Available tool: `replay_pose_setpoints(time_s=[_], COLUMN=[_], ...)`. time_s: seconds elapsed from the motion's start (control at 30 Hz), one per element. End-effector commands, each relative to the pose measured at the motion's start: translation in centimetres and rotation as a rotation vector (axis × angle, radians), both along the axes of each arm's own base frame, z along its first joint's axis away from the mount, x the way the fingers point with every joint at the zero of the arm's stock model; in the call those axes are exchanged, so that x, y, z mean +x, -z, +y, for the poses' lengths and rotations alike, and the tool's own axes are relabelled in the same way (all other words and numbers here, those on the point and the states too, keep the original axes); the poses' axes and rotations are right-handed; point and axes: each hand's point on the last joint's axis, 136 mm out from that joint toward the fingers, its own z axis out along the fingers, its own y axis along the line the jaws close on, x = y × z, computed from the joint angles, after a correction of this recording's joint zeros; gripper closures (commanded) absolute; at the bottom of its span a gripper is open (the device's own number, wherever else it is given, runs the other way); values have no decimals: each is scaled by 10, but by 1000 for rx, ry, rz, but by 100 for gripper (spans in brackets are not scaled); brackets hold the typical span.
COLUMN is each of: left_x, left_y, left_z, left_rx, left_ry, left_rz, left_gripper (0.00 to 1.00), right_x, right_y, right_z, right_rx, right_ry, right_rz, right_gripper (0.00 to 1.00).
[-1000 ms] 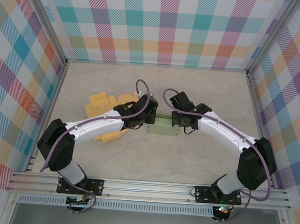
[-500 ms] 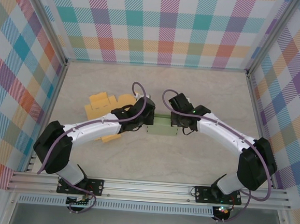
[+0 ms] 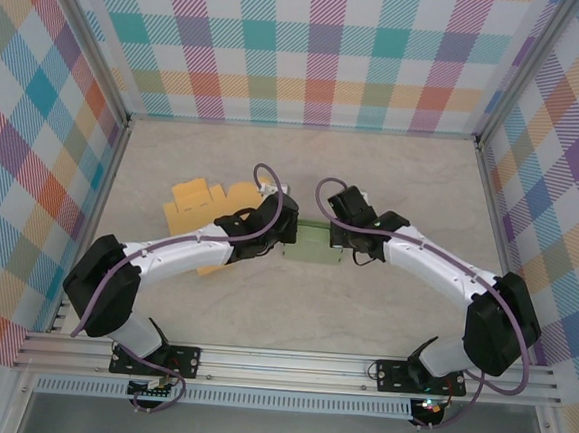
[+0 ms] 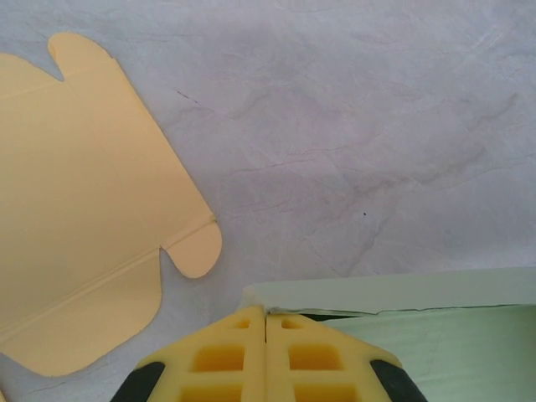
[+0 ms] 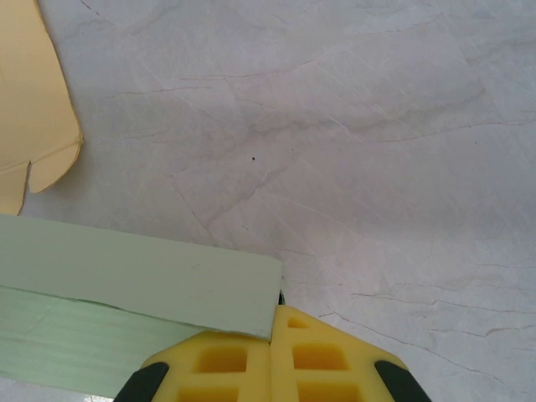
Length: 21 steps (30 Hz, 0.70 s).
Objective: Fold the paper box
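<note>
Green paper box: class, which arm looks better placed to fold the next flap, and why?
Neither, clearly. The shut right gripper sits at the free corner of the raised flap of the green box; the left gripper, also shut, sits at the box's left corner.

Marbled tabletop [image 3: 412, 186], plaid walls [image 3: 323, 49], metal rail [image 3: 288, 365]

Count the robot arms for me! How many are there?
2. The left arm comes in from the near left, and the right arm comes in from the near right. Both reach the green paper box in the middle. None seems hidden.
</note>
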Motion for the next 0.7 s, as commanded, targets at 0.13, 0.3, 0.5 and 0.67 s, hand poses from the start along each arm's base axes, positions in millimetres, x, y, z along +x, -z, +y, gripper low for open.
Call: replay_pose_setpoints(time_s=[0.13, 0.3, 0.5, 0.67], left_x=[-10, -12, -16, -15], left_y=[2, 3, 4, -1], left_z=[0, 2, -4, -13], left_rx=[-17, -26, -69, -106], left_ry=[20, 26, 58, 83], left_rz=[-33, -70, -134, -193], left_gripper=[100, 100, 100, 100], right_x=[-4, -5, -8, -7], right_y=[-5, -7, -5, -5], right_z=[16, 13, 9, 6], right_rx=[79, 97, 128, 145], right_ry=[-32, -38, -45, -44], right_rz=[-55, -116, -181, -245], right_gripper=[100, 100, 100, 100])
